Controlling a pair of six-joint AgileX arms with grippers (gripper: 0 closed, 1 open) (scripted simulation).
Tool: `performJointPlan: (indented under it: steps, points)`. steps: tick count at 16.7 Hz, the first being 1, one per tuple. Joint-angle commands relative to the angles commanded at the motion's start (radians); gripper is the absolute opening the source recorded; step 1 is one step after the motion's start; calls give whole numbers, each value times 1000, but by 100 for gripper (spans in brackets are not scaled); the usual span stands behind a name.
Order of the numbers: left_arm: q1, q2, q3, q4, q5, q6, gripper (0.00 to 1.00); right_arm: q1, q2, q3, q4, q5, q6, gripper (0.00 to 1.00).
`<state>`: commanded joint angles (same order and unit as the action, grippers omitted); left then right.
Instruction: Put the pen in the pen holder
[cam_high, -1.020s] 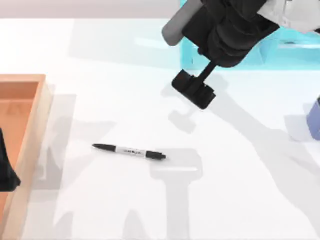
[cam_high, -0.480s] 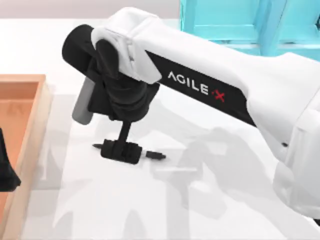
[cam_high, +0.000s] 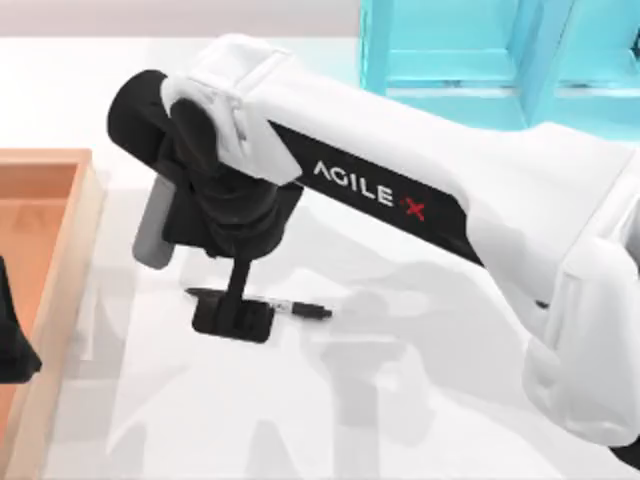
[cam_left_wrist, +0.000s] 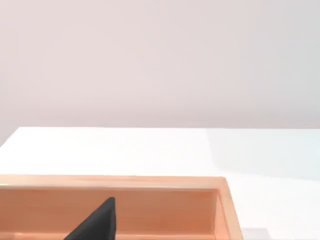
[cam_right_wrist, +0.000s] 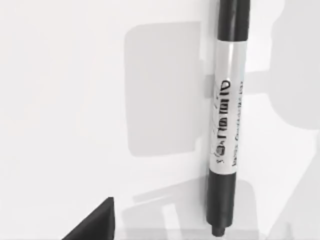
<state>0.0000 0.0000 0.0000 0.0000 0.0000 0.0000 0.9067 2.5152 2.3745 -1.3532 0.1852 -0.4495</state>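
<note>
Right gripper (cam_high: 232, 318) is lowered over the pen (cam_high: 300, 310), which lies flat on the white surface (cam_high: 420, 420) near centre; whether its fingers are spread cannot be told; left gripper (cam_high: 12, 340) is parked at nine o'clock over the wooden tray (cam_high: 60, 200); the cyan shelf unit (cam_high: 450, 50) stands at one o'clock.

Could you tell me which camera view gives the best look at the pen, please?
The right wrist view: the pen lies close below the camera, its printed barrel and both black ends plain. In the top view the right end effector covers much of it. The left wrist view faces the wooden tray.
</note>
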Motion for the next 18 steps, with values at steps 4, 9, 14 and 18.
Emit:
performJointPlan:
  steps: [4,9,14,18]
  points:
    - [0,0,0,0,0,0,100,-6,18,-61,76,0,-11,100]
    - [0,0,0,0,0,0,100,-27,73,-208,294,-1,-31,100]
    - [0,0,0,0,0,0,100,-30,84,-231,321,-1,-35,100]
    - [0,0,0,0,0,0,100,-30,84,-231,321,-1,-35,70]
